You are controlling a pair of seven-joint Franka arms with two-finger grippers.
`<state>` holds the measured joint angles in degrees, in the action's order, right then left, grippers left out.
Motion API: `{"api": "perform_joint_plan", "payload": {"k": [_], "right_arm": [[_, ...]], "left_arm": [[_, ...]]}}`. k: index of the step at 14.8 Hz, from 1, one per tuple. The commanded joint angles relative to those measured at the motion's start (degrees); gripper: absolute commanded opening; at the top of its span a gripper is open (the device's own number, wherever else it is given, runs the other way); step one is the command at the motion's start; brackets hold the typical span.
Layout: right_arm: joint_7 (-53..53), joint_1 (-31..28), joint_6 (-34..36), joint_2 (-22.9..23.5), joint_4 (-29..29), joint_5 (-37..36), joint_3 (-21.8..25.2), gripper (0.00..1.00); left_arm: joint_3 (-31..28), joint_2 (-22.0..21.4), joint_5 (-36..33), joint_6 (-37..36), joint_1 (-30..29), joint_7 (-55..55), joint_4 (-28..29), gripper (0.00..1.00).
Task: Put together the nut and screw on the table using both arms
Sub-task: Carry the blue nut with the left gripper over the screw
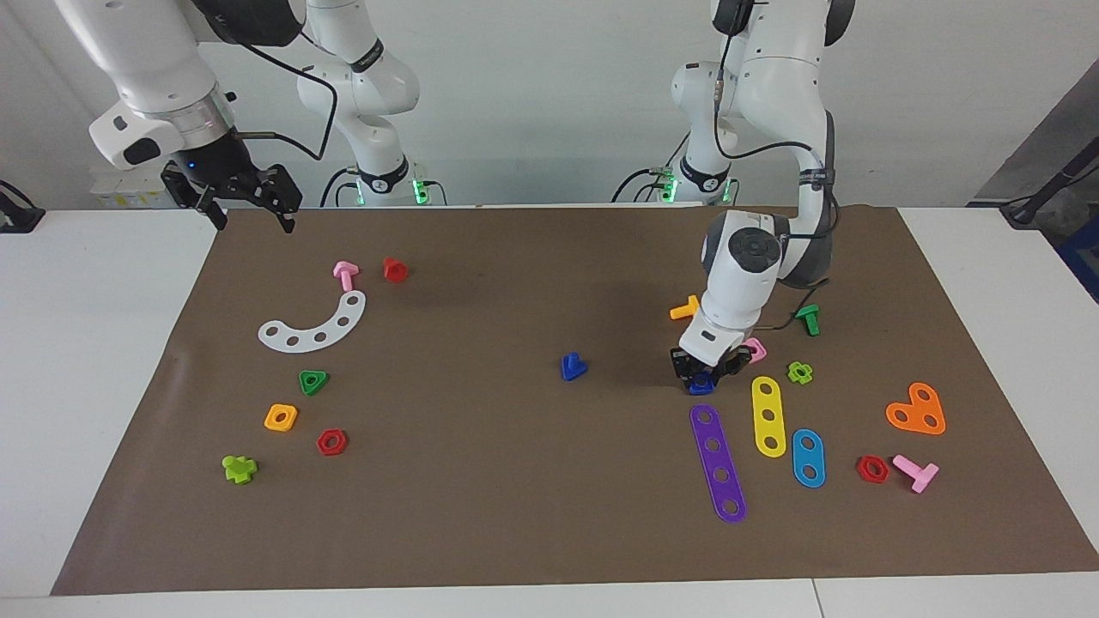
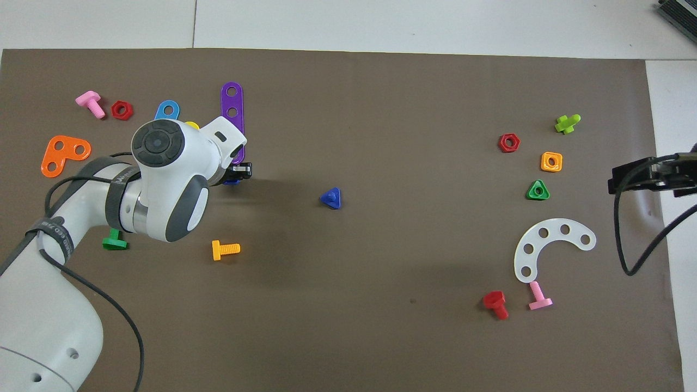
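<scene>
The dark blue nut sits between the fingertips of my left gripper, which is shut on it, low at the brown mat toward the left arm's end of the table. The wrist hides most of the nut in the overhead view. The dark blue screw lies alone near the mat's middle, head down. My right gripper hangs open and empty over the mat's edge at the right arm's end, where that arm waits.
A purple strip, a yellow strip, a pink nut and an orange screw crowd around the left gripper. A white curved piece, a green nut and an orange nut lie toward the right arm's end.
</scene>
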<state>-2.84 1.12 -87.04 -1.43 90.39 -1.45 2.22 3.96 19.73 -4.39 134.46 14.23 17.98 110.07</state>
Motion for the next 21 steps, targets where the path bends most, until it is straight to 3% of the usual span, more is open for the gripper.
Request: {"api": "perform_joint_plan", "payload": {"k": [1,6,10,21], "right_arm": [[1.60,-0.15,0.91,-0.16,-0.13,0.75,-0.11,1.00],[1.60,-0.15,0.91,-0.16,-0.13,0.75,-0.11,1.00],[1.60,-0.06,0.91,-0.16,-0.13,0.75,-0.11,1.00],[1.60,-0.15,0.91,-0.16,-0.13,0.75,-0.11,1.00]], "left_arm": [[-0.27,1.71,-0.97,-5.16,1.85,2.05,-5.37,0.00],[-0.35,3.47,1.92,-11.05,7.99,8.64,-12.05,0.00],[-0.35,8.56,3.25,-16.85,13.10,15.06,-21.28,0.00],[-0.35,8.75,5.01,-16.87,17.58,18.85,-21.82,0.00]]}}
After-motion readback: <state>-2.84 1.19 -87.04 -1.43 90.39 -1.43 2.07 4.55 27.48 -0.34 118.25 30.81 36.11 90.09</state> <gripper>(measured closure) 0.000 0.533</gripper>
